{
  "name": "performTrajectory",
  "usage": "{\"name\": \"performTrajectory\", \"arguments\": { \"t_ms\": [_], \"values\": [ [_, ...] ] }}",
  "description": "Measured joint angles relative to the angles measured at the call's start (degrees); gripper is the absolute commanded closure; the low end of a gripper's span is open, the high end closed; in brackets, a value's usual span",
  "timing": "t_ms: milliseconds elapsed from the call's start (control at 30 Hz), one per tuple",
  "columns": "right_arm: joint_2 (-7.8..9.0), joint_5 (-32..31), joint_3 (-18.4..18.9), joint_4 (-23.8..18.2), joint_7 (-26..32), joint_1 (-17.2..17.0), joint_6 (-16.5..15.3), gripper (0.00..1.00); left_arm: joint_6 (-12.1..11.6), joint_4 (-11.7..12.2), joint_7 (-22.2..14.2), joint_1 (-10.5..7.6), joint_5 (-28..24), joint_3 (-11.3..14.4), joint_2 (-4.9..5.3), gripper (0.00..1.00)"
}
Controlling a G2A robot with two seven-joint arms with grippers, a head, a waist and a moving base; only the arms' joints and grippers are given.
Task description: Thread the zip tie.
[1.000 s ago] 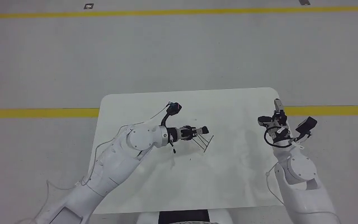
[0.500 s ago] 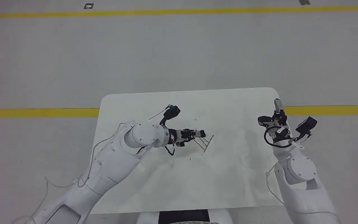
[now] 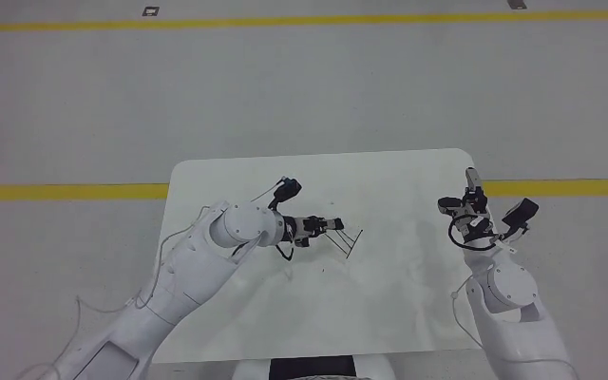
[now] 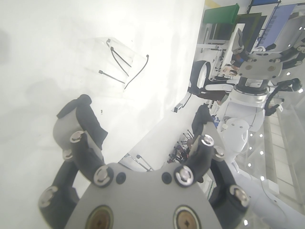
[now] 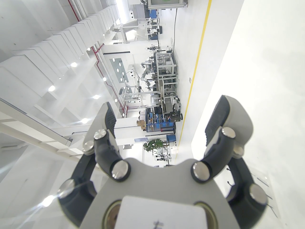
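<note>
Several zip ties (image 4: pixel 120 62) (image 3: pixel 347 242) lay loose on the white table (image 3: pixel 399 304), just ahead of my left gripper (image 4: pixel 143 110) (image 3: pixel 332 225) and not touching it. Those jaws stood wide apart with nothing between them, low over the tabletop, with the ties beyond the fingertips (image 4: pixel 82 100). The ties seemed to rest on a clear plastic sheet (image 4: pixel 95 55) (I could only make out its edges). One tie curved across the ends of the others, which lay roughly side by side. My right gripper (image 5: pixel 165 108) (image 3: pixel 471 190) hung near the table's edge, well apart from the ties. Its jaws were also spread wide and empty, pointing away from the pile.
</note>
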Motion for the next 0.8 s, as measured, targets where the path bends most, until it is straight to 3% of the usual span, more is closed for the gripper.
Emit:
{"name": "performTrajectory", "arguments": {
  "t_ms": [233,567,667,800],
  "values": [
    [0.0,0.0,0.0,0.0,0.0,0.0,0.0,0.0,0.0,4.5,0.8,-3.37,-4.7,2.4,-1.46,0.0],
    [0.0,0.0,0.0,0.0,0.0,0.0,0.0,0.0,-0.2,4.3,0.9,-3.47,-5.0,2.5,-1.57,0.0],
    [0.0,0.0,0.0,0.0,0.0,0.0,0.0,0.0,0.0,3.6,1.1,-4.63,-7.0,3.5,-2.12,0.0],
    [0.0,0.0,0.0,0.0,0.0,0.0,0.0,0.0,0.0,4.6,1.1,-6.63,-6.5,5.5,-2.77,0.0]
  ]
}}
